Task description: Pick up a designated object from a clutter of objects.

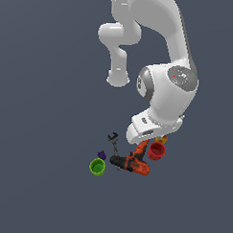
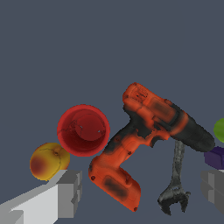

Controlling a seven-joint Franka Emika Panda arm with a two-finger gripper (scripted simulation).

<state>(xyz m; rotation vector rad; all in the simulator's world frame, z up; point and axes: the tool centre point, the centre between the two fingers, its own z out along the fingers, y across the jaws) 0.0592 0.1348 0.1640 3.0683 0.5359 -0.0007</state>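
Observation:
The red cup [image 1: 156, 150] stands upright on the floor, open end up, and also shows in the wrist view [image 2: 83, 130]. It touches or nearly touches the handle of the orange-and-black drill [image 2: 148, 131]. My gripper [image 2: 141, 192] is open and empty, its grey fingers [image 2: 70, 192] spread wide, hovering above the drill's base beside the cup. In the exterior view the arm's hand [image 1: 145, 128] hangs just above the clutter and hides the fingers.
A yellow-red ball [image 2: 48, 161] lies beside the red cup. A dark wrench [image 2: 176, 183] lies along the drill [image 1: 133, 162]. A small purple piece [image 1: 102, 155] and a green cup [image 1: 97, 167] sit at the exterior view's left of the drill.

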